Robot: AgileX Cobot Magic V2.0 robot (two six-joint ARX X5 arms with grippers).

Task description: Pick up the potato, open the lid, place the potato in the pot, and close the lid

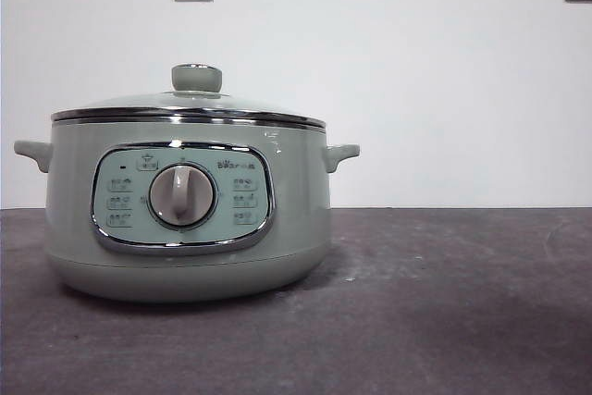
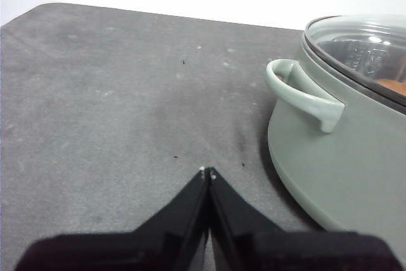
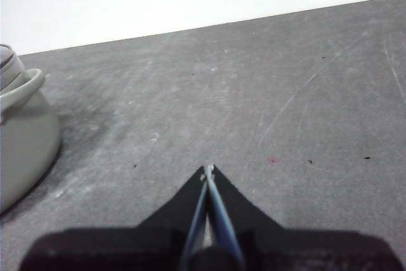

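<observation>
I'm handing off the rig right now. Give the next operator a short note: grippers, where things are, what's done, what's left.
Left gripper: shut, empty, over bare table beside the pot.
Right gripper: shut, empty, on the pot's other side.
Lid: seated on the pot, knob up.
Potato: an orange-brown patch shows through the glass, apparently inside the pot.
Done: by the look of it, every step, lid closed included.
Left: probably nothing; confirm the potato is inside.

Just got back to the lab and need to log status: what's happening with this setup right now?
Nothing is being handled. The lid sits closed on the pot, and something orange-brown, likely the potato, shows through the glass. The left pincer and right pincer are both shut, holding nothing, above the table on either side of the pot.
</observation>
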